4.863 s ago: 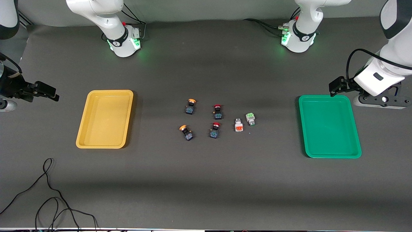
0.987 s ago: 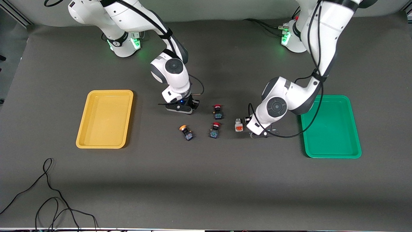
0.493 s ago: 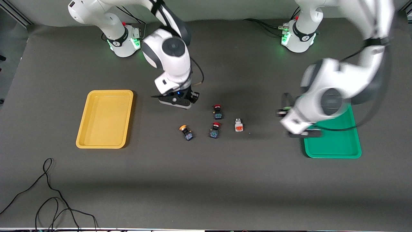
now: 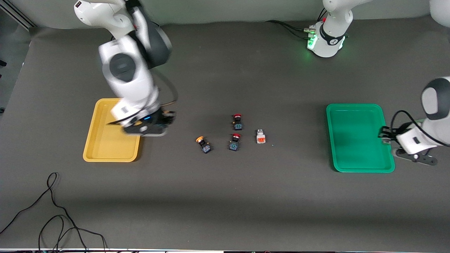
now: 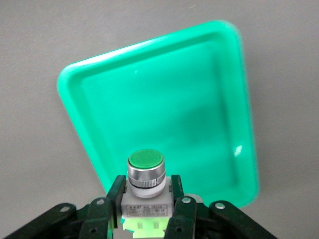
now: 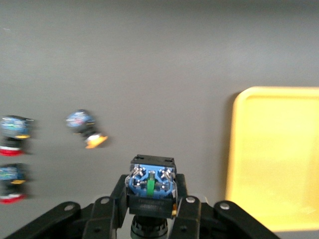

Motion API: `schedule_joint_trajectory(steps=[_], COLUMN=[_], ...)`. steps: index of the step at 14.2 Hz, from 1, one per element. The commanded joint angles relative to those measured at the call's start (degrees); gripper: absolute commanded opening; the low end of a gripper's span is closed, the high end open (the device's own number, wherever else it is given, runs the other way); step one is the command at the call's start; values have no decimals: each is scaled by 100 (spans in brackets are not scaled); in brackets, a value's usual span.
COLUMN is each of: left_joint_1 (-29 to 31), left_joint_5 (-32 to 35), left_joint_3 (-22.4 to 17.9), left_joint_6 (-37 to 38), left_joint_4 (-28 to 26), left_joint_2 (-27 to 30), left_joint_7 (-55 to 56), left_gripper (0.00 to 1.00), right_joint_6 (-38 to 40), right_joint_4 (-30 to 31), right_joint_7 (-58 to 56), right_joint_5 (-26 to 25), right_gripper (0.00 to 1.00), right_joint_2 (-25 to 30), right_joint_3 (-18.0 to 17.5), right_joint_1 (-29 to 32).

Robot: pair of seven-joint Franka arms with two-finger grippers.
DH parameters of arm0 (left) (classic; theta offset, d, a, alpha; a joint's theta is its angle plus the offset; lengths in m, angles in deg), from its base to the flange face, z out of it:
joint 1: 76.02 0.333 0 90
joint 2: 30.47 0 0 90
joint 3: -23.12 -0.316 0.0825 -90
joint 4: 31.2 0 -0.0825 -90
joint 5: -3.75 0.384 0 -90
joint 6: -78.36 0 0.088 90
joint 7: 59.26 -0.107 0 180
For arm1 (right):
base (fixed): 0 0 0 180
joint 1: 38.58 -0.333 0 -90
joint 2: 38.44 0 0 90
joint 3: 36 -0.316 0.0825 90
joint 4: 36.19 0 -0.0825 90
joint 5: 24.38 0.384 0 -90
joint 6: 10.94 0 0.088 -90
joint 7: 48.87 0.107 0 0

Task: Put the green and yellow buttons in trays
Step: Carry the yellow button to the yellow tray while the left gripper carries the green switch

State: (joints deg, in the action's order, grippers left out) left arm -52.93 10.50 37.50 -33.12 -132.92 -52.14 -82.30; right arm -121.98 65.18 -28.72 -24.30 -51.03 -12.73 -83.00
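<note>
With both held buttons hidden from the front camera, the left gripper (image 5: 144, 211) pinches a green-capped button (image 5: 145, 186) over the outer edge of the green tray (image 4: 358, 137), while the right gripper (image 6: 149, 209) clamps a blue-bodied button (image 6: 151, 183) over the table beside the yellow tray (image 4: 105, 140).

No text, label, brand or number can be read anywhere.
</note>
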Motion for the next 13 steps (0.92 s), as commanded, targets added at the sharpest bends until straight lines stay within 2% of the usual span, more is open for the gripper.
schedule_joint_trajectory(steps=[1, 4, 7, 10, 13], left_joint_1=[178, 222, 222, 222, 222], left_joint_5=[151, 151, 151, 151, 133], left_joint_3=[92, -5, -163, -234, -234], left_joint_6=[-801, -2005, -3139, -3468, -3363], left_joint_4=[-627, -1445, -2044, -2203, -2186], left_joint_2=[-57, -74, -241, -373, -408], left_joint_7=[-201, -183, -192, -183, 79], left_gripper=[0, 0, 0, 0, 6], right_joint_6=[-14, -57, -469, -1740, -2806], right_joint_4=[672, 954, 1427, 2489, 3055], right_joint_7=[-1858, -3626, -4596, -5063, -5546], right_joint_5=[325, 335, 335, 614, 1386], right_gripper=[33, 33, 33, 33, 33], right_joint_2=[546, 661, 722, 802, 251], right_joint_3=[1009, 2187, 2971, 3193, 3193], right_joint_1=[-58, -67, -67, -49, -14])
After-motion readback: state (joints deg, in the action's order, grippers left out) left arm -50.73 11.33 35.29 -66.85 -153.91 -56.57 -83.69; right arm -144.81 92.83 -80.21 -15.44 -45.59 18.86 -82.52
